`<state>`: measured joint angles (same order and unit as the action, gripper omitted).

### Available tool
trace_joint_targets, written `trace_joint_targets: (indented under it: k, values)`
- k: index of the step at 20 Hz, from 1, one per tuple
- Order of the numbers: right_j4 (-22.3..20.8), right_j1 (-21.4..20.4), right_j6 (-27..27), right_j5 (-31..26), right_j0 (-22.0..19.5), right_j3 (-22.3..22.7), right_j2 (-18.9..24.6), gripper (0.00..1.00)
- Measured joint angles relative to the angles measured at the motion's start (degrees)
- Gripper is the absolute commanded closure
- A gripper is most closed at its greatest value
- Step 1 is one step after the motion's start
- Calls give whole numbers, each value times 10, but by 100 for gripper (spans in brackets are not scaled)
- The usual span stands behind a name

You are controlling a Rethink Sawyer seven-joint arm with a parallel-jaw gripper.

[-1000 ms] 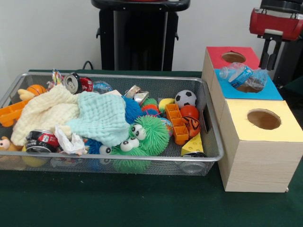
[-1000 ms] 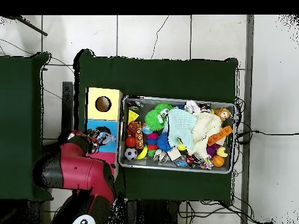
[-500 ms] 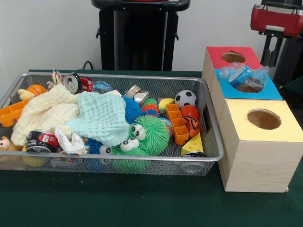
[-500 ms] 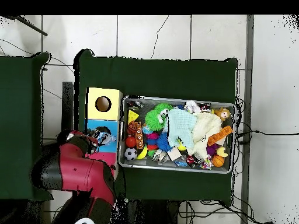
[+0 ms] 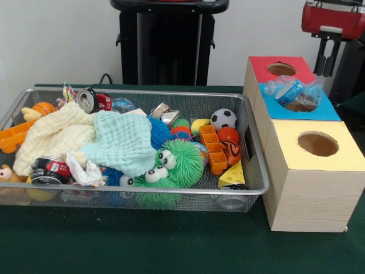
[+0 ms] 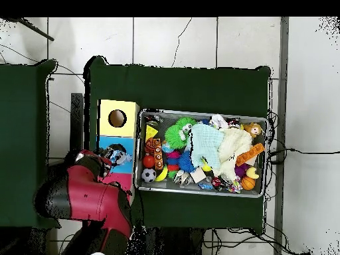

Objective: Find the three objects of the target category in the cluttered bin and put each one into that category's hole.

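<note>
Here: plastic bottle lying across blue hole; gripper above, apart

In the front view, the box with three holes sits just right of the bin of toys, a bottle lies over its middle hole, and my gripper hangs above it.
</note>
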<state>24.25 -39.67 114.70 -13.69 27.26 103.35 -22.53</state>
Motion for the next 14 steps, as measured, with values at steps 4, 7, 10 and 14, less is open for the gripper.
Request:
trace_joint_targets:
  k: [4, 7, 10, 14]
  values:
    - [0, -2, 0, 4, -2, 9, 1, 100]
    - [0, -3, 0, 10, -4, 17, 3, 100]
    - [-1, -3, 0, 21, -10, 24, 5, 100]
    - [-1, -3, 0, 41, -19, 31, 7, 100]
